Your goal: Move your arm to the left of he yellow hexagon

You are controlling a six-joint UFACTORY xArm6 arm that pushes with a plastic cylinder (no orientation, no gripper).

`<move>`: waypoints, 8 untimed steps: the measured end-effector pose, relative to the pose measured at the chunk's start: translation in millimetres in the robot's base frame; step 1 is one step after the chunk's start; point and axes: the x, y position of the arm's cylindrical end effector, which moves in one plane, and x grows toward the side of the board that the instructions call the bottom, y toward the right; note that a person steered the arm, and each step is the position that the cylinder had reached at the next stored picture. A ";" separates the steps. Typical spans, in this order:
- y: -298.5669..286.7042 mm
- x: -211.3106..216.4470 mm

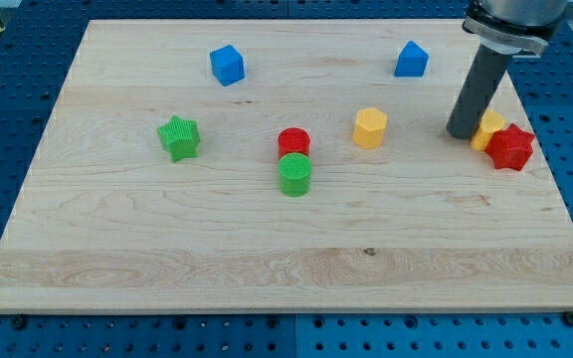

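Yellow hexagon [370, 127] sits right of the frame's centre, upright on the board [167, 249].
Leftward stand red cylinder [293, 142] touching green cylinder [294, 174]; rightward, my tip [463, 134] beside another yellow block [489, 127] and red star [511, 147]. No jaws to judge.

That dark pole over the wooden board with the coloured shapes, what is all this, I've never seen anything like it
It is a robot arm ending in a plain rod; nothing is held, it only pushes. My tip rests on the wooden board, seen by one camera. It stands right of the yellow hexagon and against another yellow block, which touches a red star. Also there: a green star, a red cylinder touching a green cylinder, a blue cube and another blue block.
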 end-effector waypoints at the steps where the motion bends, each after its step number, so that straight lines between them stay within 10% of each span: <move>1: 0.8 0.0; 8: -54.1 -14.4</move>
